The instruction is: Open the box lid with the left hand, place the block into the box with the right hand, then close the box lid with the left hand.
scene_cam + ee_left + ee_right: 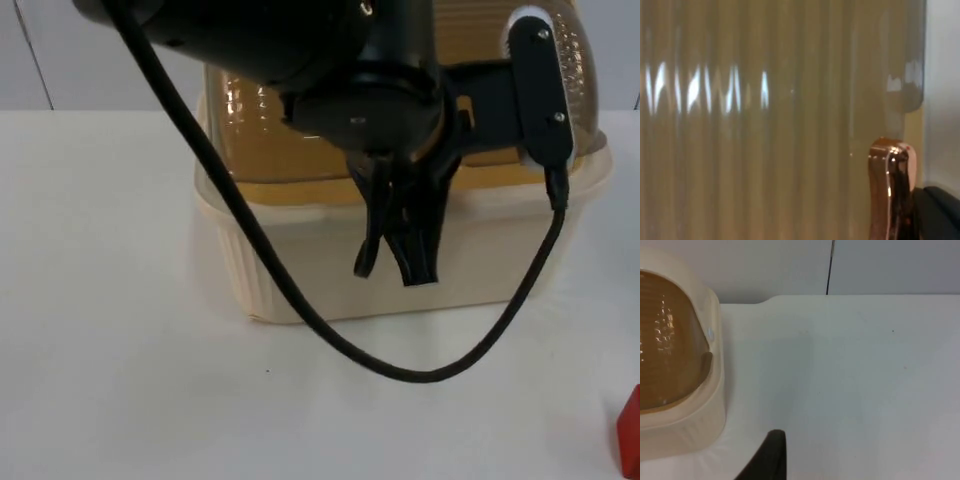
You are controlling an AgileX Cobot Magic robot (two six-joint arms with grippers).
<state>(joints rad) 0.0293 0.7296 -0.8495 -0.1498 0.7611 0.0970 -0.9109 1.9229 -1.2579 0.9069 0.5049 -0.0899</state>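
I see the box standing on the white table, toward the far side, cream-walled with its amber see-through lid down on the rim. My left gripper hangs in front of the box's near wall, just below the lid's front edge, its two black fingers pointing down with a narrow gap between the tips, holding nothing that I can see. From the left wrist I get the ribbed amber lid very close and one black fingertip beside it. The red block sits on the table near the right edge, well apart from the box. From the right wrist I see the box's corner with the lid shut, bare table beside it and one black fingertip; I cannot tell whether the right gripper is apart or together. The right arm waits.
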